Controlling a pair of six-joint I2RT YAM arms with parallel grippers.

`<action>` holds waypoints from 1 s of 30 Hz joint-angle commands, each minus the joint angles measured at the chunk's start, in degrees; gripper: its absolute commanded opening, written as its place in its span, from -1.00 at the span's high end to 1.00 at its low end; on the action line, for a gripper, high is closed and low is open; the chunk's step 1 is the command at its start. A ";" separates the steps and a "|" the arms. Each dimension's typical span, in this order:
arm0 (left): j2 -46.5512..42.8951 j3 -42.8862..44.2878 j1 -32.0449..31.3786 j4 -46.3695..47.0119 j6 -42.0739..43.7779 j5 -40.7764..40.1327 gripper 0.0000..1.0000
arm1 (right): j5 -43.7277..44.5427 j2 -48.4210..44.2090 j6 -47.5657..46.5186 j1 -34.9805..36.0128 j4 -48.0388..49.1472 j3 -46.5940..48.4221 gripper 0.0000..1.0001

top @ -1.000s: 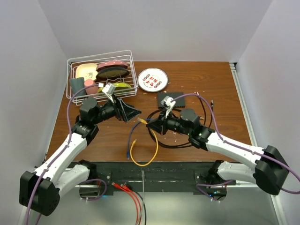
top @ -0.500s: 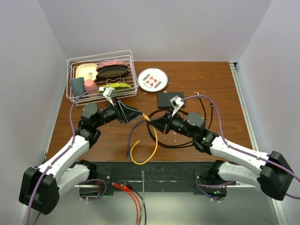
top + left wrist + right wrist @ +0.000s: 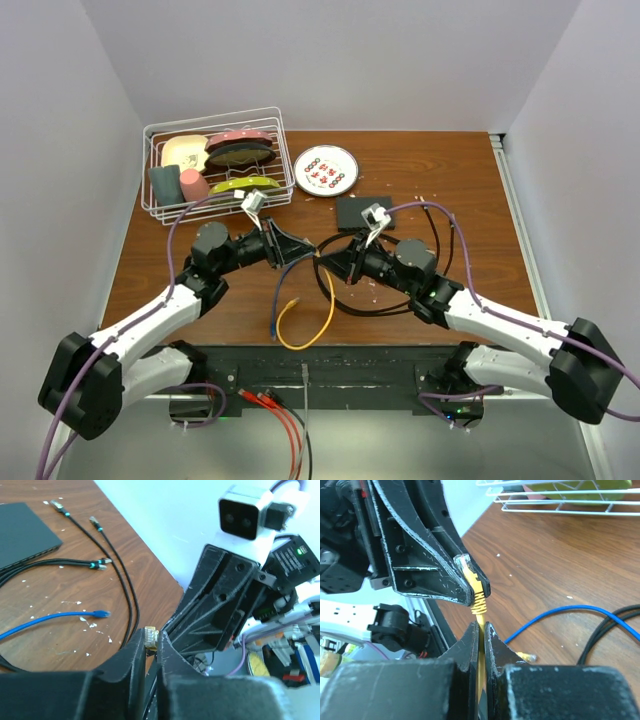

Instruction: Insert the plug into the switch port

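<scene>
- The left hand (image 3: 151,641) is clamped on the clear-tipped yellow plug (image 3: 471,576), which is held in mid-air.
- The right hand (image 3: 481,630) pinches the thin yellow cable (image 3: 479,616) just behind it.
- Handling estimate: the plug is light and rigid with a brittle latch, and the cable is limp. Grip the boot.
- The flat matte black switch box (image 3: 358,212) lies apart on the brown wooden counter (image 3: 450,170).

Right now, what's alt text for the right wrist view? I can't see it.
The right pincer grips a yellow cable whose plug is pinched in the left pincer just above. Behind, a blue cable lies on the wooden table, with a white basket at the top.
</scene>
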 commanded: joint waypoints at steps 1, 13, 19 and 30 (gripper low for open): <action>0.66 2.06 -1.90 2.86 -0.59 -4.07 1.00 | -1.00 1.74 0.00 0.37 1.55 2.26 1.00; -2.33 7.15 -2.60 -13.48 5.21 -11.28 1.00 | 9.02 -1.59 -12.39 0.99 -19.45 11.14 -0.39; -1.19 8.56 -3.31 -16.29 4.68 -12.78 1.00 | 15.25 0.59 -16.00 3.61 -26.66 16.41 -0.56; -0.84 11.02 -4.27 -20.26 4.51 -15.68 1.00 | 26.42 6.92 -19.60 9.52 -30.19 21.07 -0.25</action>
